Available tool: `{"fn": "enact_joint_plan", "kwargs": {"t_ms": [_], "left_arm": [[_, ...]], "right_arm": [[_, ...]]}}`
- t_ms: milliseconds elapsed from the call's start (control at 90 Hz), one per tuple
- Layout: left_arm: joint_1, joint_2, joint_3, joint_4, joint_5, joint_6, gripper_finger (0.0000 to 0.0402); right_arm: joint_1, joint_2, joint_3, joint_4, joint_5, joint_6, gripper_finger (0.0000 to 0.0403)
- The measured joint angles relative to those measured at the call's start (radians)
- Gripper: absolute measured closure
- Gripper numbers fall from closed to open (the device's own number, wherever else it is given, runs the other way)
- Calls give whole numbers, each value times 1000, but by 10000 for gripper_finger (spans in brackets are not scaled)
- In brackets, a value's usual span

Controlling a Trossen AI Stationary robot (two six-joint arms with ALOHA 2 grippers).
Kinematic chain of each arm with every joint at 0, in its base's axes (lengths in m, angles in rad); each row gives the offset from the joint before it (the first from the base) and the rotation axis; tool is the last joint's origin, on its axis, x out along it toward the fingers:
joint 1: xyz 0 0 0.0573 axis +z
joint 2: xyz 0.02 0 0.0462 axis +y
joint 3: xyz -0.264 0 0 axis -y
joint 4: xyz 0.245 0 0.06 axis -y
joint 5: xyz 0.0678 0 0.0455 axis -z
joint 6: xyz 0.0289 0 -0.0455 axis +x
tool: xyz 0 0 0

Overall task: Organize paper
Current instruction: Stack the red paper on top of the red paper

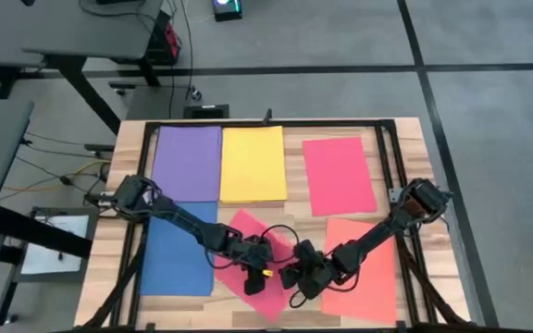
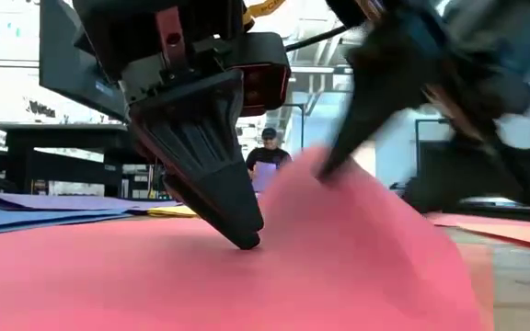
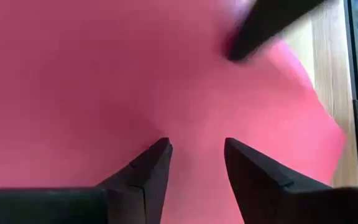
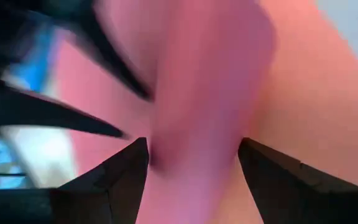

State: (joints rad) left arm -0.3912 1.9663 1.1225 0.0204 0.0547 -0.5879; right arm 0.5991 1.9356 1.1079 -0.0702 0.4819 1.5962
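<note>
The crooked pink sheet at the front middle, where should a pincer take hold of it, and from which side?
Grip the crooked pink sheet at its raised right edge, coming from the right arm's side. The left pincer presses it flat mid-sheet, open, so that edge bows up between the right pincer fingers; elsewhere it lies flat on the table.

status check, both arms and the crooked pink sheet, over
Left gripper open, pressing crooked pink sheet. Right gripper open, straddling its lifted edge. Nothing blocking.

The right gripper (image 2: 339,161) is smeared by motion blur. Both arms hide much of the tilted pink sheet (image 1: 241,228). The orange sheet (image 1: 364,277) is partly covered.
</note>
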Motion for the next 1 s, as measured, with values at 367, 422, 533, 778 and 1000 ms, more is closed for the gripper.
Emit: {"fn": "enact_joint_plan", "kwargs": {"t_ms": [367, 422, 533, 778, 1000], "left_arm": [[0, 0, 0, -4, 0, 9, 263], [0, 0, 0, -4, 0, 9, 263], [0, 0, 0, -4, 0, 9, 263], [1, 0, 0, -2, 36, 3, 263], [0, 0, 0, 0, 46, -2, 263]], "right_arm": [[53, 1, -35, -57, 105, 260, 163], [64, 1, -38, 12, 163, 200, 163], [82, 10, -37, 141, 258, 44, 163], [91, 17, -38, 178, 309, 19, 163], [80, 40, -41, 133, 171, 23, 163]]}}
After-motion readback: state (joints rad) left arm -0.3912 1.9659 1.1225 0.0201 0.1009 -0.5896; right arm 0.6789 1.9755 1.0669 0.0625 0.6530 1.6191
